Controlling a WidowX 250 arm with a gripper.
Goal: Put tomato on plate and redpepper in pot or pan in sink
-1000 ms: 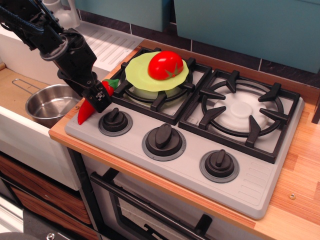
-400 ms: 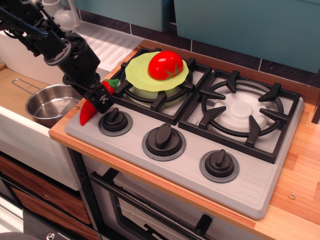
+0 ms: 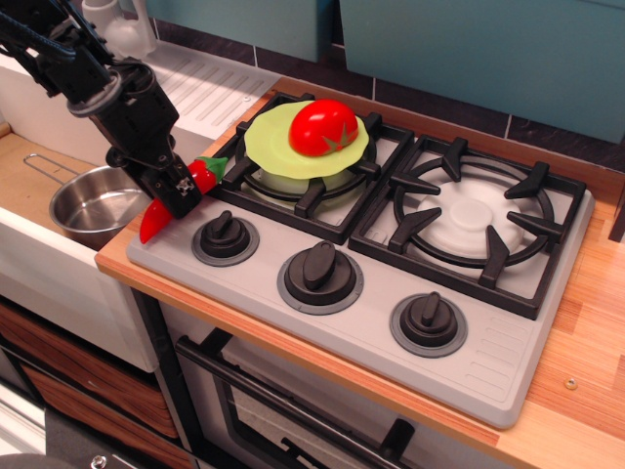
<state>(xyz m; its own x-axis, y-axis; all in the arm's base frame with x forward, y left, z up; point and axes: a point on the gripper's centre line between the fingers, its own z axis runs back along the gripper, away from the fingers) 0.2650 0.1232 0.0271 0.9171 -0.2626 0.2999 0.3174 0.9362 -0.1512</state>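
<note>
sitting on the wavy lime-green plate (image 3: 306, 140) over the far left burner, the round glossy red tomato (image 3: 323, 127) looks done. left to do (as i judge it): the long curved red pepper (image 3: 174, 200) with its green stem, pinched in the black gripper (image 3: 176, 191) at the stove's left edge, its tip hanging just right of the shiny steel saucepan (image 3: 96, 202) in the tan sink basin (image 3: 21, 181).

The black robot arm is reaching in from the upper left, its cabled wrist angling down and to the right. Its black gripper (image 3: 176, 191) is pointing downward, jaws clamping around the middle of the long glossy red chili-shaped pepper (image 3: 156, 220) and holding it tilted.
</note>
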